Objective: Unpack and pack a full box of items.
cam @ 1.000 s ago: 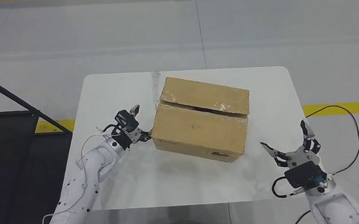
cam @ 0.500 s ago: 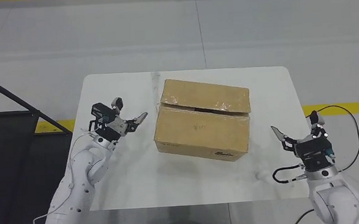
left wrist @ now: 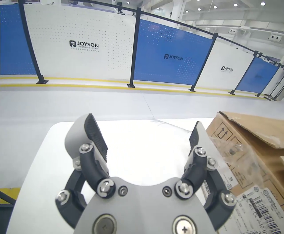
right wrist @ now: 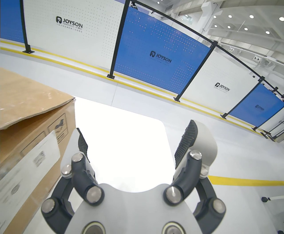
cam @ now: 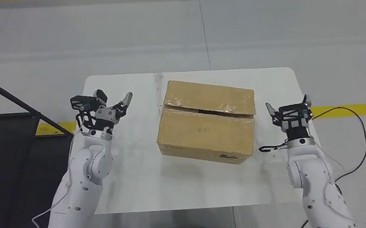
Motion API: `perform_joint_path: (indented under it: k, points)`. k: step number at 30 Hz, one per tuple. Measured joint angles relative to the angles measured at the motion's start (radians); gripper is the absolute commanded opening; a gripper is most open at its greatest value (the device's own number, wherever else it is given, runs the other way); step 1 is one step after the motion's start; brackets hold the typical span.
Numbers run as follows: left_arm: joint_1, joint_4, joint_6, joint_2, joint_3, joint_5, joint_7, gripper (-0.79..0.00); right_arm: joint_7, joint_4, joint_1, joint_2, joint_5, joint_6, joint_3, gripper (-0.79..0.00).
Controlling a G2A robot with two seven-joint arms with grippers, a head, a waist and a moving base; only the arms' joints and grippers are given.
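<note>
My left tool, fingers spread, has pulled back from the box mid-desk toward the left edge. My right tool, also spread, has come up to the right edge beside the box.

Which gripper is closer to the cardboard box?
The right gripper, just off the end of the cardboard box; the left gripper hangs farther away, with more bare table between.
</note>
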Motion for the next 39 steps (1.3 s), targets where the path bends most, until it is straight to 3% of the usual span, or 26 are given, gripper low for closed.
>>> perform_joint_path:
  k: [4,11,28,39]
  points:
    - [0.015,-0.011,0.016,-0.001,-0.018,-0.012,0.01,0.0,0.014,0.111,0.094,-0.01,0.011,0.0,-0.04,0.0]
    - [0.033,-0.023,0.028,-0.003,-0.038,-0.021,0.013,0.0,0.019,0.223,0.186,-0.014,0.009,-0.102,-0.068,0.0]
    - [0.053,-0.028,0.046,-0.007,-0.074,-0.019,0.008,0.0,0.018,0.238,0.247,-0.032,-0.074,-0.178,-0.179,0.0]
    - [0.091,-0.031,0.099,-0.001,-0.083,0.141,-0.042,0.0,-0.003,0.213,0.247,-0.041,-0.095,-0.143,-0.192,0.0]
